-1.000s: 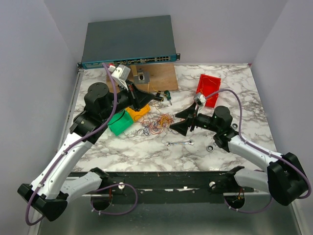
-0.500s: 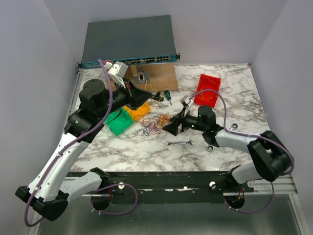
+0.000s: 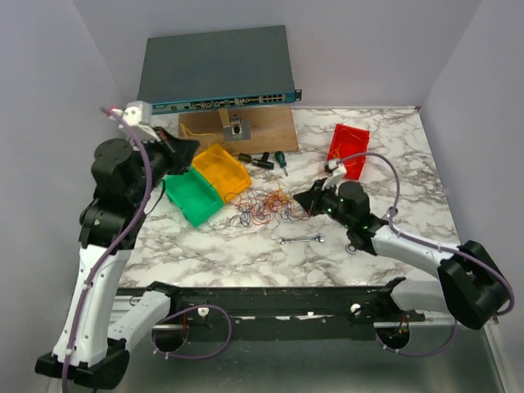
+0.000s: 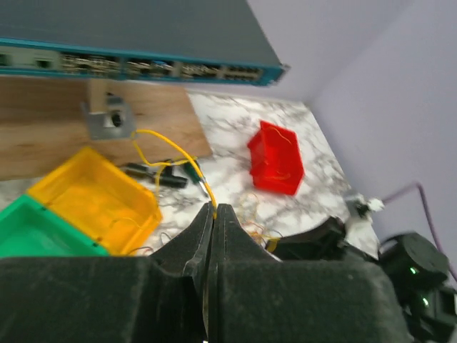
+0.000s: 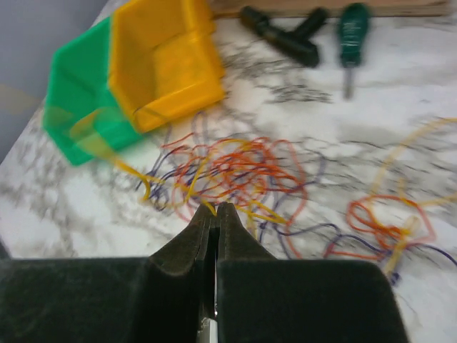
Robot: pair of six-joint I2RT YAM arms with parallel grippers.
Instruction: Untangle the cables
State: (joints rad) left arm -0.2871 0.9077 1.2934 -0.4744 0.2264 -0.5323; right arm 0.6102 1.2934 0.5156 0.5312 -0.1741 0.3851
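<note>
The cables [image 3: 266,206] lie as a loose tangle of orange, yellow and dark strands mid-table, right of the green bin [image 3: 194,196]. My right gripper [image 3: 304,201] sits low at the tangle's right edge. In the right wrist view it [image 5: 216,207] is shut on a yellow strand that runs out of the heap [image 5: 239,171]. My left gripper [image 3: 185,151] is raised at the far left, behind the yellow bin [image 3: 221,168]. Its jaws [image 4: 215,207] are pressed together on a single yellow cable [image 4: 168,146] that curls away from the tips.
A red bin [image 3: 350,150] stands at the back right. A screwdriver and a black T-shaped tool lie by a wooden board [image 3: 246,127], in front of a network switch [image 3: 214,70]. A wrench [image 3: 301,240] lies near the front, with a washer [image 3: 354,246] beside my right arm.
My left arm swung back and to the left, still holding its yellow cable. The right gripper moved down and went from open to shut on a yellow strand.
</note>
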